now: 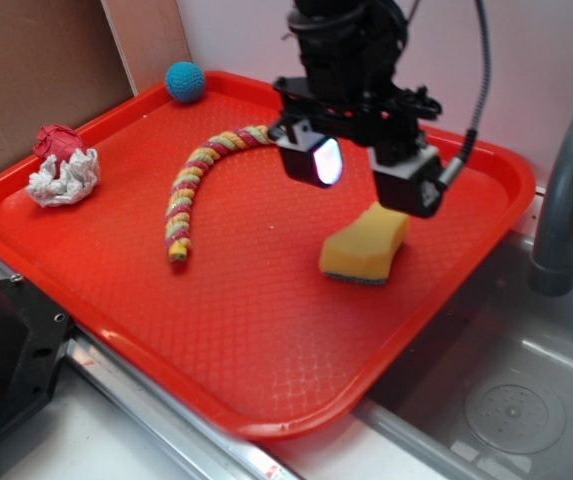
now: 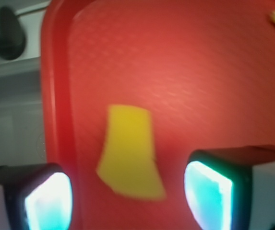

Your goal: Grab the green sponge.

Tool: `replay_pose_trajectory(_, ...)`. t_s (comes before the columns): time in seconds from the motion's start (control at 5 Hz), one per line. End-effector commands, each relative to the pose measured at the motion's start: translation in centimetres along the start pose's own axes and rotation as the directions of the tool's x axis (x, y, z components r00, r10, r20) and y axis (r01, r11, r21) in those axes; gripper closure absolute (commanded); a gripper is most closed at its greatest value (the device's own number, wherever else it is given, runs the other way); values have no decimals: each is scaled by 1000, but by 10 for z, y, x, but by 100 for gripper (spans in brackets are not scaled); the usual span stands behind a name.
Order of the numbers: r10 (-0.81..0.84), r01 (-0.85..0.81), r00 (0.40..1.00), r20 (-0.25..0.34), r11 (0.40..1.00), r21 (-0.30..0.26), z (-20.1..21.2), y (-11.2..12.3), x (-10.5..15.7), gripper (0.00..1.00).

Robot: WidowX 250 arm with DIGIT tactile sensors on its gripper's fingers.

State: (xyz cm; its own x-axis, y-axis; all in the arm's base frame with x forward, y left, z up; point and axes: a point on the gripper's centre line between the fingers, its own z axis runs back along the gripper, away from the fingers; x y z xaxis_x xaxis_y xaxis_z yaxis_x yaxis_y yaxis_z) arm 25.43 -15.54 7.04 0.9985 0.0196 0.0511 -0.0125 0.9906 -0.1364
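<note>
The green sponge (image 1: 364, 246) lies yellow face up on the red tray (image 1: 216, 330), toward its right side, with a thin dark scouring layer showing along its bottom edge. My gripper (image 1: 366, 172) hangs open just above and behind it, one glowing finger on each side. In the wrist view the sponge (image 2: 129, 151) shows as a blurred yellow shape on the tray floor, between and slightly ahead of the open gripper (image 2: 127, 203). Nothing is between the fingers.
On the tray also lie a striped yarn rope (image 1: 191, 190), a teal crocheted ball (image 1: 185, 81) at the far rim, and a red and white crumpled wad (image 1: 61, 165) at the left. A grey faucet (image 1: 571, 190) and a sink (image 1: 506, 400) stand to the right.
</note>
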Motion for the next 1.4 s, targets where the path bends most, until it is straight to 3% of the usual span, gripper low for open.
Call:
replay_pose_trajectory(0.0,-51,42,995,86,994,105,-21,-7,11,0)
replay_pose_trajectory(0.4,-1,-1,1000,20,991,135,-45,34,5,0)
replay_pose_trajectory(0.6,22,-20,1000,-19,994,105,-50,45,1,0)
replay_pose_trajectory(0.8,22,-19,999,-27,993,117,-57,43,-6,100)
replay_pose_trajectory(1.2,-13,15,1000,-15,995,102,-32,37,-16,100)
